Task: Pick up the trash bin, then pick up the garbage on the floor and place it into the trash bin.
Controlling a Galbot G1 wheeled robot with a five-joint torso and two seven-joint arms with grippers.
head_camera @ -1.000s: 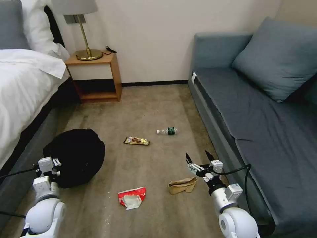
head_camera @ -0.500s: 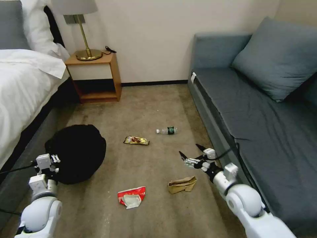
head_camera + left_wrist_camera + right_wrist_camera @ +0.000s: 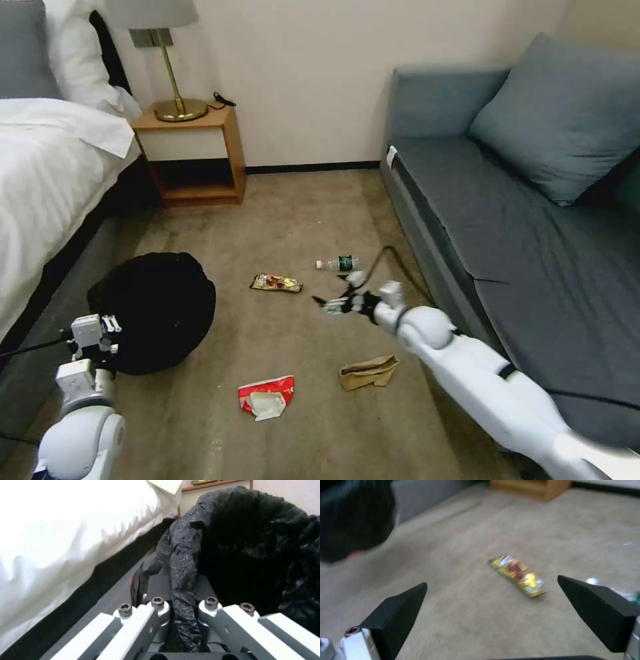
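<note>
Bed edge far left, white linen hanging over a dark base. Left gripper low beside it, jaws closed on the crinkled black liner at the rim of the trash bin; left wrist view shows a fold of that bag pinched between the fingers. Bin is held up off the carpet between bed and open floor, mouth toward the camera.

Nightstand with brass lamp against the far wall.

Mid-floor: yellow-brown snack wrapper lying flat; nearer the camera, red-and-white wrapper, crumpled. Clear bottle with green label on its side, just beyond the right gripper.

Right arm stretched forward from lower right, gripper hovering low over carpet between snack wrapper and bottle, jaws wide and holding nothing. Right wrist view: snack wrapper lies between the two spread black fingertips, apart from both.

Brown paper bag on the carpet beside the right forearm. Grey sofa along the right.
</note>
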